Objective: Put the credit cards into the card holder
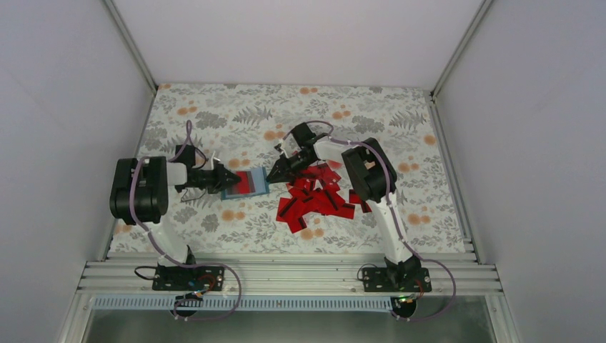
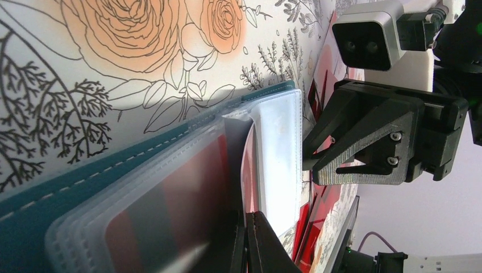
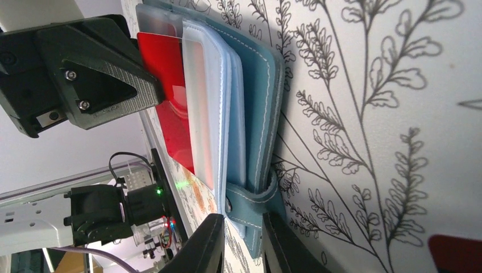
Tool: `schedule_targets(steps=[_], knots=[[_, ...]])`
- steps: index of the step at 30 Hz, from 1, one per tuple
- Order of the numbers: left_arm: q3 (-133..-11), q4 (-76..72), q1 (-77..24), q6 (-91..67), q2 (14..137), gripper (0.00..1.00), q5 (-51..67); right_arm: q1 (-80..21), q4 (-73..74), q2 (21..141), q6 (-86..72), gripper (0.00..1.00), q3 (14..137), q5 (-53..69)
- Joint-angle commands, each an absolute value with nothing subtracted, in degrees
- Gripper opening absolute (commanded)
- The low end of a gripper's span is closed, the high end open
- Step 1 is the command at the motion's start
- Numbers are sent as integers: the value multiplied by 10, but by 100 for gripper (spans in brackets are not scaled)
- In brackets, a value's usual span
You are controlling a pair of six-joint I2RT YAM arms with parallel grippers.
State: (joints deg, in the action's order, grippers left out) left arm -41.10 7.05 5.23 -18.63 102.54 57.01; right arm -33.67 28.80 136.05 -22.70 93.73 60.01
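so far only a small part of the job looks done. at the left, the left gripper (image 1: 216, 180) is pinched fully together at the left edge of the card holder (image 3: 258, 102), seemingly on one of its clear sleeves, pinning it open on the floral cloth (image 1: 214, 114). the holder lies flat between the two arms. at least one red card (image 3: 170, 96) shows under those sleeves, with more red tinting through a neighbouring one, so a card or two seem to be in. just right of it, the right gripper (image 1: 272, 175) carries no card. its fingers stand a narrow way apart with the holder's strap edge between them, and whether they bite on it i cannot tell. further right, the heap of credit cards (image 1: 318, 199) lies loose on the cloth, so most of the loading is left to do.
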Motion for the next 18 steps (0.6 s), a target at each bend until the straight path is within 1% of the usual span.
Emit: schedule_targets(steps=[1,18], knots=[[-418,73,47,-169,1046,2,573,-346,301,1399,-231,18,944,563],[-430,67,33,-171,1068,2,578,-346,313,1422,-231,15,970,562]])
